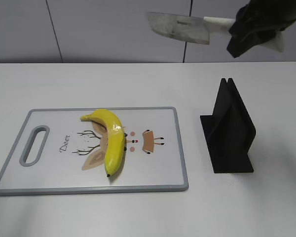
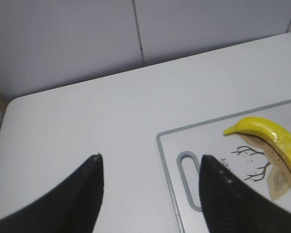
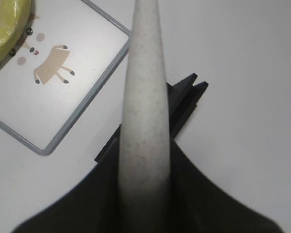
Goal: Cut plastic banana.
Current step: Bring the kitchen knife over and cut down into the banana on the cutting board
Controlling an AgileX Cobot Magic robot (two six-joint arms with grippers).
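**Knife raised, cut not yet begun**

Step in hand, as I judge it: carrying the blade toward the left gripper. The right gripper (image 1: 251, 30) has its jaws pinched on the pale handle of the knife (image 1: 180, 27), held high above the knife stand (image 1: 229, 131) and well right of the board. The blade is broad, cleaver-shaped, dull grey metal; the handle is off-white and finely speckled in the right wrist view.

The plastic banana (image 1: 112, 140) lies whole on the cutting board (image 1: 160, 170), left of centre, stem end toward the far edge, over a printed deer. Glossy yellow, curved, the deer's black eyes beside it near mid-length.

The left gripper (image 2: 150, 187) hangs over the bare surface (image 2: 87, 116) just beyond the board's handle end, jaws spread, holding nothing.

Next move likely calls for swinging the knife left, still high, for the left gripper to take its blade end. The stand is matte black and wedge-like with a slot on top. The board is white with a grey rim and a handle slot.
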